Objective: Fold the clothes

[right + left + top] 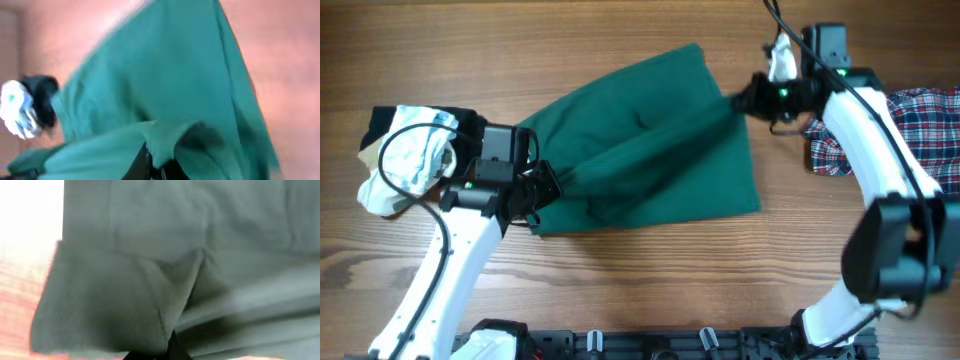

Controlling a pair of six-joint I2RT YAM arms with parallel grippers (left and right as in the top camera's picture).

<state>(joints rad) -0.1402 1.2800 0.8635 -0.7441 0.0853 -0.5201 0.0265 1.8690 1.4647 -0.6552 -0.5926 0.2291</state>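
A dark green garment [650, 150] lies spread across the middle of the wooden table, stretched between both arms. My left gripper [546, 186] is shut on its lower left corner, well above the table. My right gripper [740, 100] is shut on its upper right edge, which is pulled taut. In the left wrist view the green cloth [165, 270] fills the frame and covers the fingers [167, 352]. In the right wrist view the green cloth [165, 85] folds over the fingers [157, 167], which pinch its edge.
A white and dark bundle of clothes [405, 155] lies at the left edge, also seen in the right wrist view [22, 107]. A red plaid shirt [910, 125] lies at the right edge, under the right arm.
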